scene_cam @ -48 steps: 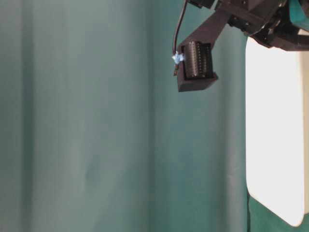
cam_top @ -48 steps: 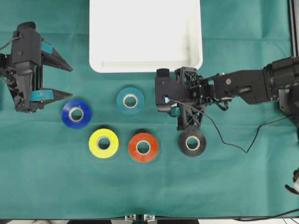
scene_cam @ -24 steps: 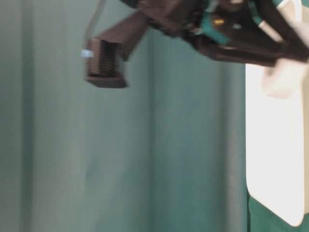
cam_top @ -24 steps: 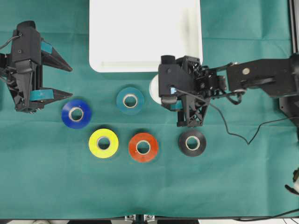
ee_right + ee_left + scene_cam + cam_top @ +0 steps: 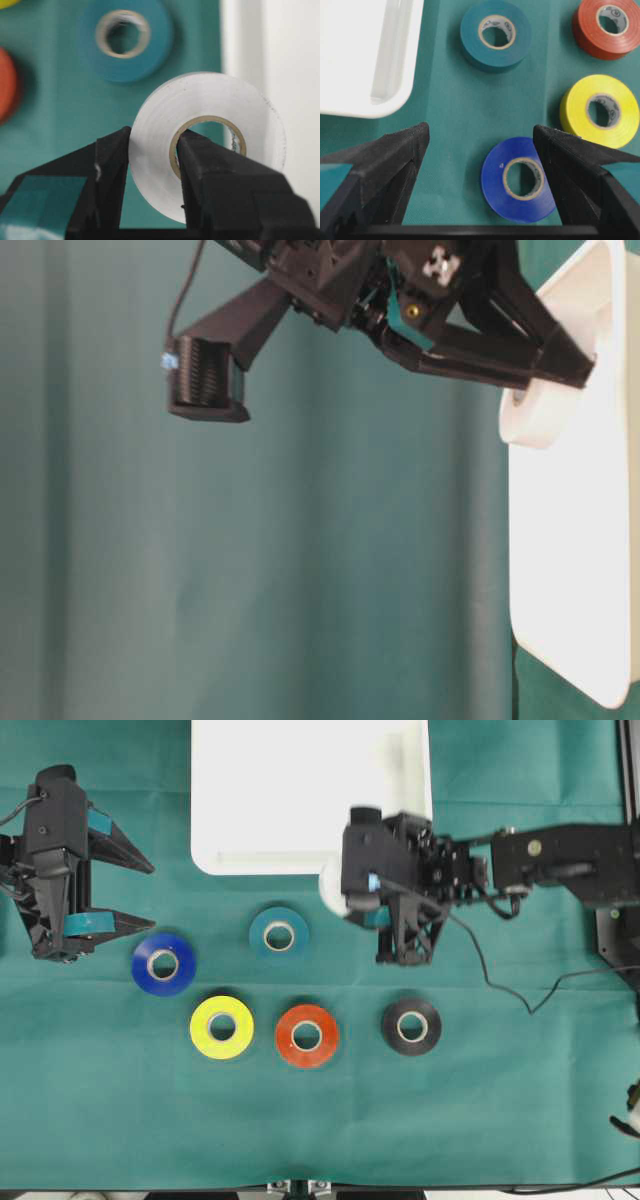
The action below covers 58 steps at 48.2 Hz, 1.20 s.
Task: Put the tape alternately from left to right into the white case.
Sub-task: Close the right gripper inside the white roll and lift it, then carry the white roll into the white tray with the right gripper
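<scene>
Nearest you in the overhead view, the yellow roll (image 5: 221,1027), orange-red roll (image 5: 306,1035) and black roll (image 5: 411,1026) sit in a row on the green tabletop (image 5: 120,1120), each apart from its neighbours. Just behind them lie the blue roll (image 5: 163,963) and teal roll (image 5: 279,935), with bare cloth between all five.

Your left end effector (image 5: 128,894) rests at the left edge beside the blue roll, jaws spread and grasping nothing; its wrist camera shows the blue roll lying flat between the two fingers, untouched.

Your right arm reaches in level from the right. The right end effector (image 5: 150,165) is clenched on the white roll (image 5: 207,145), one finger through the core and the other on the outer face, so the roll is held tilted. Overhead, only a sliver of that roll shows, at the middle of the near edge of the white case (image 5: 300,820). The table-level view shows the roll lifted off the cloth and against the case's rim. Farther back, the case's floor looks bare.
</scene>
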Each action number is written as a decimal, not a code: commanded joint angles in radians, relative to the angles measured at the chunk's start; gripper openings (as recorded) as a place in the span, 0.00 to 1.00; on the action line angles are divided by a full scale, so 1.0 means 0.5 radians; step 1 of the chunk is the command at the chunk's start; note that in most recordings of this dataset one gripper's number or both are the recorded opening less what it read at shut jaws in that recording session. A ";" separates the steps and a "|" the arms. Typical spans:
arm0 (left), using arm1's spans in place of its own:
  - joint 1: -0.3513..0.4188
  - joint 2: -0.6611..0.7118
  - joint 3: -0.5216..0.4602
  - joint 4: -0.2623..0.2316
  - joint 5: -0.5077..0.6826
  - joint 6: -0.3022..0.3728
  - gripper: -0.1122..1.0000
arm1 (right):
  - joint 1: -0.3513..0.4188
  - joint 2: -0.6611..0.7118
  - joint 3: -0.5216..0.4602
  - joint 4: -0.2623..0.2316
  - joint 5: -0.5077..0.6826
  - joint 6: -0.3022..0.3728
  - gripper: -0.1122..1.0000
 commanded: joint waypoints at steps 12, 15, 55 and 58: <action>0.000 -0.018 -0.009 -0.003 -0.015 0.003 0.60 | -0.295 -0.031 0.061 -0.061 -0.025 0.000 0.37; 0.000 -0.018 -0.009 -0.003 -0.018 0.003 0.60 | -0.331 -0.009 0.080 -0.061 -0.040 0.000 0.37; 0.000 -0.015 -0.003 -0.003 -0.021 0.003 0.60 | -0.448 0.126 0.132 -0.071 -0.160 0.000 0.37; 0.000 -0.015 -0.006 -0.003 -0.021 0.003 0.60 | -0.448 0.126 0.132 -0.071 -0.160 0.000 0.37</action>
